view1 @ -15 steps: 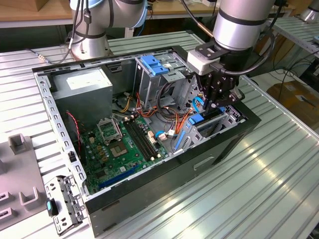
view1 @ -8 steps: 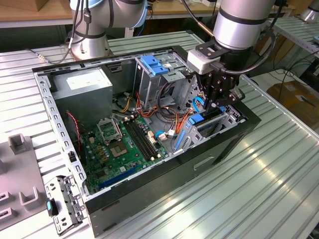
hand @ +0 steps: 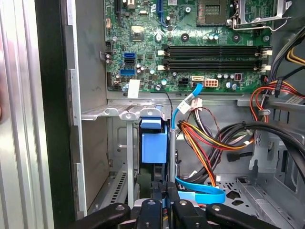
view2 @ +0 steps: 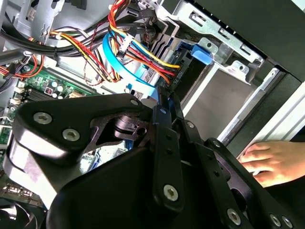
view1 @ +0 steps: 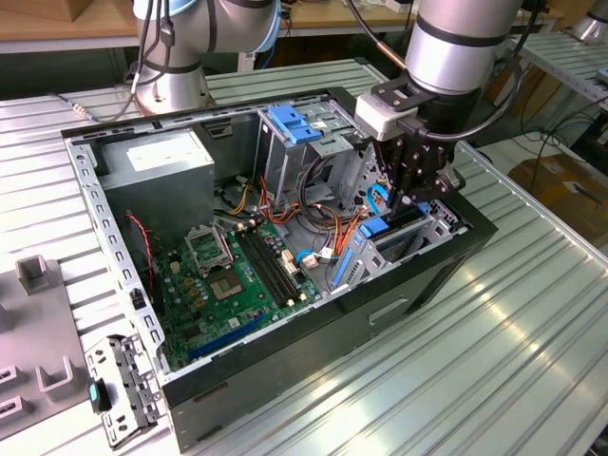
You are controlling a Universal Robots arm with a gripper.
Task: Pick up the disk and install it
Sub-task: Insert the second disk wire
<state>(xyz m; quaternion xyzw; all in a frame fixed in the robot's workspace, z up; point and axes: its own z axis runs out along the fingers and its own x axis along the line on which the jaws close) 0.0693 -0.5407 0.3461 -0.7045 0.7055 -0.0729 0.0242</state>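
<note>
The disk point(view1: 407, 222) sits on edge in the drive bay at the near right corner of the open computer case point(view1: 313, 351). Its blue side rail point(view1: 380, 229) faces the motherboard. In the first wrist view the same blue rail point(hand: 155, 143) stands just ahead of the fingertips. My gripper point(view1: 416, 193) hangs straight above the disk, its black fingers point(view2: 164, 102) nearly closed with something thin between them. Whether the tips touch the disk is hidden. A flat blue data cable point(hand: 200, 193) curls beside the fingers.
A person's hand point(view2: 271, 164) rests on the ribbed table beside the case. Bundled orange, yellow and black power leads point(hand: 209, 143) crowd the space next to the bay. The motherboard point(view1: 237, 275), grey power-supply box point(view1: 157, 161) and blue-topped metal cage point(view1: 294, 133) occupy the case.
</note>
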